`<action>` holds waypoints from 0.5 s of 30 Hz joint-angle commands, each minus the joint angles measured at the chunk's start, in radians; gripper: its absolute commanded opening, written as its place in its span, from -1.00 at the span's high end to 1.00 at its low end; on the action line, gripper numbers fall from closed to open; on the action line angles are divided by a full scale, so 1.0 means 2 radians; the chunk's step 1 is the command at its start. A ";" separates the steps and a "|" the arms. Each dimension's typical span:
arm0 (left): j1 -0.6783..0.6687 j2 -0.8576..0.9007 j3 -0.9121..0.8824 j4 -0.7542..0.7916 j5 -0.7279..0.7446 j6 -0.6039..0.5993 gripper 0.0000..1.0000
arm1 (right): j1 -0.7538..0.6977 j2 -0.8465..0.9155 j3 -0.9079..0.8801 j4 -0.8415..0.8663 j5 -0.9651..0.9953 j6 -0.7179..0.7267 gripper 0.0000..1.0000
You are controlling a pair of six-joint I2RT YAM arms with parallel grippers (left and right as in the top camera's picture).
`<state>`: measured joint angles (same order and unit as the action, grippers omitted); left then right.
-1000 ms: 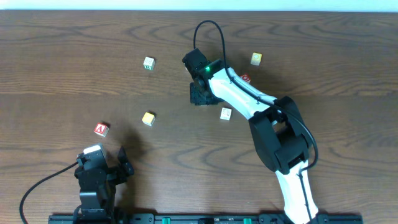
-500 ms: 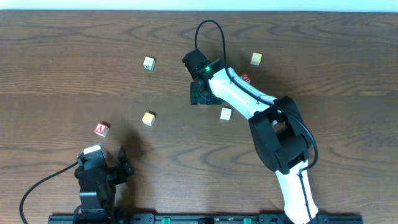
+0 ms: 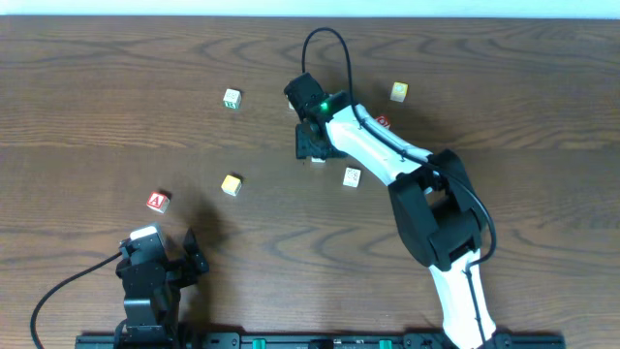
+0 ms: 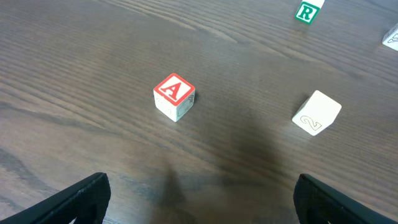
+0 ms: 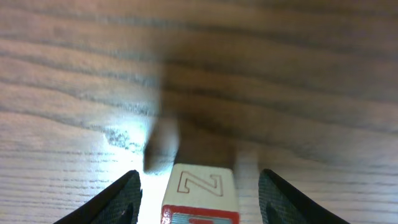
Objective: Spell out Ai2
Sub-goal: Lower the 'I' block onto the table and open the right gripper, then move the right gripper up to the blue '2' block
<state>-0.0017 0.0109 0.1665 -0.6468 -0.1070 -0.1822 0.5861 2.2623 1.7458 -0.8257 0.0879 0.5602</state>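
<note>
The red A block [image 3: 158, 202] lies at the left and shows in the left wrist view [image 4: 175, 96]. The pale 2 block [image 3: 231, 184] lies to its right [image 4: 317, 112]. My right gripper [image 3: 312, 145] is open at mid-table. In the right wrist view, a cream block [image 5: 200, 193] with a dark-outlined letter reading as Z or N stands between the fingers [image 5: 202, 202], which do not touch it. Its edge peeps out below the gripper in the overhead view [image 3: 318, 159]. My left gripper [image 3: 184, 254] is open and empty [image 4: 199, 202], near the front edge, short of the A block. No i block is identifiable.
A green R block [image 3: 232, 98] lies at the back left [image 4: 306, 11]. A white block [image 3: 353, 177] lies beside the right arm, a red block [image 3: 384, 122] just behind the arm and a yellow block [image 3: 399, 91] further back right.
My right gripper has shifted slightly, and a pale block edge now shows below it in the overhead view. The left arm has not moved.
</note>
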 commanded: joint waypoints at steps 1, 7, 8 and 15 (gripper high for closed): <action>0.000 -0.003 -0.005 -0.001 0.000 0.003 -0.91 | -0.013 -0.010 0.028 0.001 0.020 -0.024 -0.21; 0.000 -0.003 -0.005 -0.001 0.000 0.003 -0.90 | -0.016 -0.033 0.067 -0.002 0.022 -0.043 -0.21; 0.000 -0.003 -0.005 -0.001 0.000 0.003 -0.91 | -0.016 -0.038 0.073 -0.003 0.021 -0.043 -0.21; 0.000 -0.003 -0.005 -0.001 0.000 0.003 -0.91 | 0.001 -0.063 0.095 -0.002 0.010 -0.043 -0.18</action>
<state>-0.0017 0.0109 0.1665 -0.6472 -0.1070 -0.1825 0.5629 2.1750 1.9144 -0.8284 0.1108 0.4885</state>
